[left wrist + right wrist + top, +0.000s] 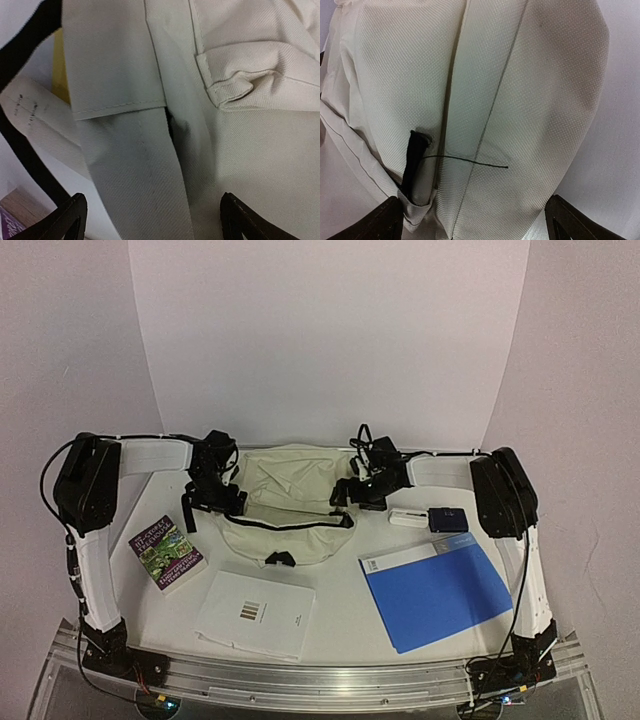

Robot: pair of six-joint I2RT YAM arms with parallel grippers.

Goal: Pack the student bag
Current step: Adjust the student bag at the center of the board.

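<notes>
The student bag (290, 502), cream-beige with a black zipper line and a black buckle at its front, lies at the table's middle back. My left gripper (215, 496) is at the bag's left end and my right gripper (366, 490) at its right end. In the left wrist view the left gripper (150, 215) is wide open with the bag's fabric (250, 150) and a fabric band between its fingers. In the right wrist view the right gripper (472, 215) is wide open over the bag's side (520, 100), near a black tab (412, 160).
A purple and green book (168, 552) lies front left. A white booklet (255, 612) lies front centre and a blue folder (435, 590) front right. A small white item (405, 517) and a dark blue box (448, 519) lie right of the bag.
</notes>
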